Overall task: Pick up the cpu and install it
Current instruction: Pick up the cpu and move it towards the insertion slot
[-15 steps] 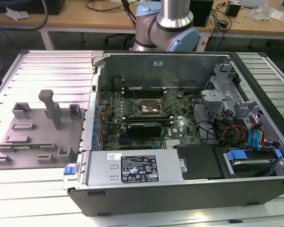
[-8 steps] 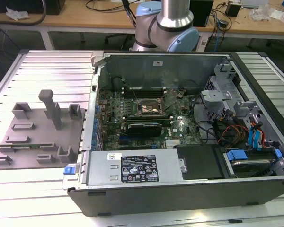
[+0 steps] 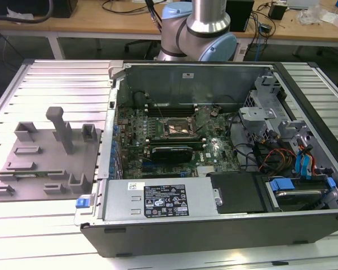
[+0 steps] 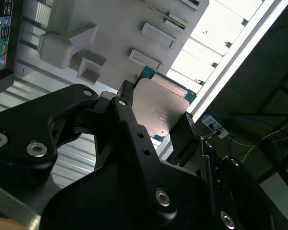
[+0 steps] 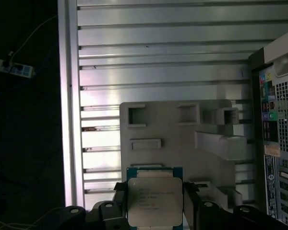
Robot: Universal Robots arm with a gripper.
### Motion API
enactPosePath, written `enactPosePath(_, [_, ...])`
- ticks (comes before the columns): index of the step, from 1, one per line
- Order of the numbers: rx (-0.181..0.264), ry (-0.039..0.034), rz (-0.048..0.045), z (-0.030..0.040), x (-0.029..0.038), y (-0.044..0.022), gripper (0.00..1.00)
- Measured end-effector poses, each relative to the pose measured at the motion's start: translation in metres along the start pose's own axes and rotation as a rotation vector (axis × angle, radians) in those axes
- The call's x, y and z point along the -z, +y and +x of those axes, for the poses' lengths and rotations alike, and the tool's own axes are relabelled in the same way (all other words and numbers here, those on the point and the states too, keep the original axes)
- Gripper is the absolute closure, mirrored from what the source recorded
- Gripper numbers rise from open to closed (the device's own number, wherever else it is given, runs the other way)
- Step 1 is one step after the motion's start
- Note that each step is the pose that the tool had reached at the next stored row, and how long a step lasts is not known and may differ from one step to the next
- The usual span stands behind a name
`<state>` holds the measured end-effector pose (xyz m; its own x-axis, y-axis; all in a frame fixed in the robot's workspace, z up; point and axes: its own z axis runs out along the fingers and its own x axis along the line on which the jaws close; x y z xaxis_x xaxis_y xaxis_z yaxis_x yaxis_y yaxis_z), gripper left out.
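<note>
The black gripper (image 5: pixel 154 195) clamps the cpu (image 5: pixel 152 203) by two opposite edges, one dark finger (image 4: pixel 126 98) on each side. It holds the chip above the grey fixture plate (image 5: pixel 182 143) and, judging by both wrist views, clear of the plate's pockets. The pick-up looks done and the install is yet to come. In the exterior view the socket (image 3: pixel 179 128) on the green motherboard (image 3: pixel 214 151) sits open and bare inside the computer case (image 3: pixel 214 239), well apart from the plate.

The chip is a small flat square with a dull silvery lid with clipped corners, and a thin green board edge shows around it. The plate is matte grey with rectangular recesses, raised blocks and one upright post. It lies on a table of ribbed, bright aluminium slats (image 3: pixel 62 79). The gripper's links are glossy black and studded with silver bolt heads.
</note>
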<state>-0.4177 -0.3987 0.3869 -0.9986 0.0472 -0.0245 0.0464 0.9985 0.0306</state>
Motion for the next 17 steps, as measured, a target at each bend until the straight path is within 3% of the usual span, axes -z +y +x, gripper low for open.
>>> enactPosePath(7, [0.001,0.0002,0.0001,-0.0017,0.0009,0.0001,0.45])
enactPosePath(11, [0.001,-0.0001,-0.0001,-0.0135,0.0004,0.0007,0.45])
enactPosePath(15, [0.001,0.0,0.0,-0.0313,-0.0001,0.0023,0.45])
enactPosePath(17, [0.001,0.0001,0.0001,-0.0359,-0.0001,0.0032,0.45])
